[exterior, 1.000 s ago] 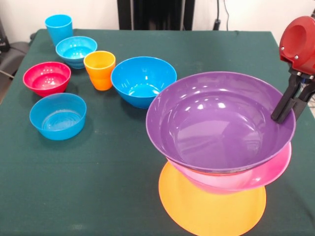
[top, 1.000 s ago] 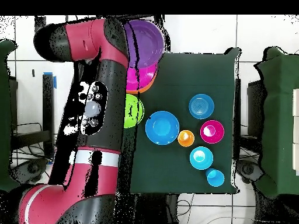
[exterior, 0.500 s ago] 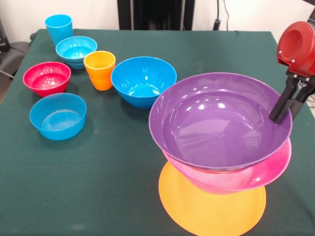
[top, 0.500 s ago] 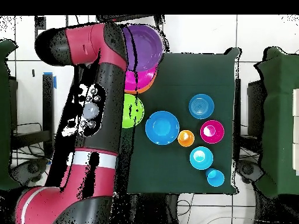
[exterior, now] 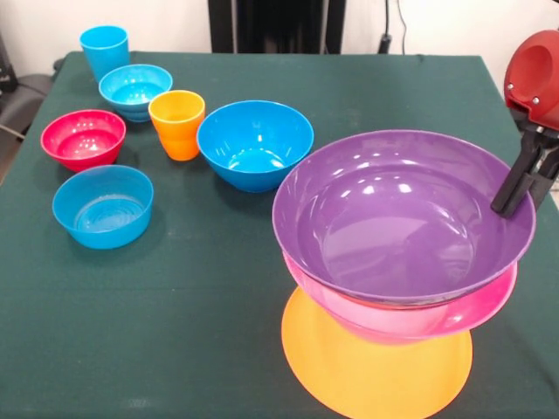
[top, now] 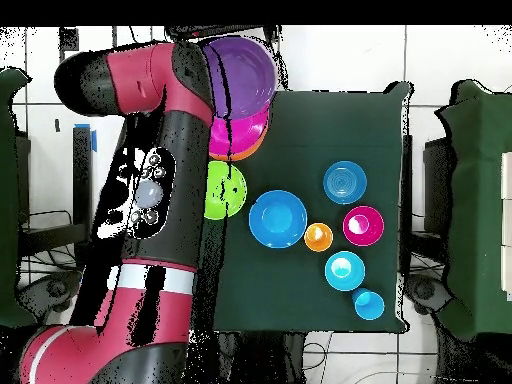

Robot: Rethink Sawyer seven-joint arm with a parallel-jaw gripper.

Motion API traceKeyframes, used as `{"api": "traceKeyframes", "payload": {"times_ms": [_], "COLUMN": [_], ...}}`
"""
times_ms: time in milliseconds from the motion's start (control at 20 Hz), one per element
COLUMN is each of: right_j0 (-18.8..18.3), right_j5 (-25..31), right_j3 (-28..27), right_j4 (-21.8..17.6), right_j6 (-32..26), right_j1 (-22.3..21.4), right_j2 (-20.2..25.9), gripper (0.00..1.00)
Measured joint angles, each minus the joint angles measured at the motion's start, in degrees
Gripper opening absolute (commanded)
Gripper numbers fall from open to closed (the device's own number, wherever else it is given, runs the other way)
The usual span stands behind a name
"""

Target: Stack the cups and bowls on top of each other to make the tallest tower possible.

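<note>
My gripper (exterior: 517, 194) comes in at the right edge of the front view, shut on the right rim of the purple bowl (exterior: 397, 218), one finger inside it. The purple bowl is over the pink bowl (exterior: 437, 316), which sits on the big orange plate (exterior: 376, 371); whether purple and pink touch I cannot tell. The overhead view shows this tower with the purple bowl (top: 247, 72) off-centre. The green bowl (top: 229, 190) shows only overhead, beside my arm. The orange cup (exterior: 177, 123) and light blue cup (exterior: 105, 49) stand upright at the left.
A large blue bowl (exterior: 254, 142), a red bowl (exterior: 83, 138) and two small light blue bowls (exterior: 134, 87) (exterior: 103, 206) stand on the green table (exterior: 175, 305) at the left. The tower stands near the table's corner.
The purple bowl and my gripper have shifted to the right in the front view and a little lower, so the bowl lies more squarely over the pink bowl. Nothing else moved.
</note>
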Motion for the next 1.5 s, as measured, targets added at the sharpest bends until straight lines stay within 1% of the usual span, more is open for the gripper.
{"api": "traceKeyframes", "payload": {"times_ms": [300,550,1500], "right_j0": [0.2,0.2,0.4], "right_j5": [-0.7,-0.7,-1.3], "right_j3": [0.1,0.4,2.3], "right_j4": [-2.1,-3.0,-3.3], "right_j6": [0.0,0.0,0.0], "right_j1": [0.0,0.0,0.0], "right_j2": [0.0,0.0,0.0], "gripper": [0.0,0.0,0.0]}}
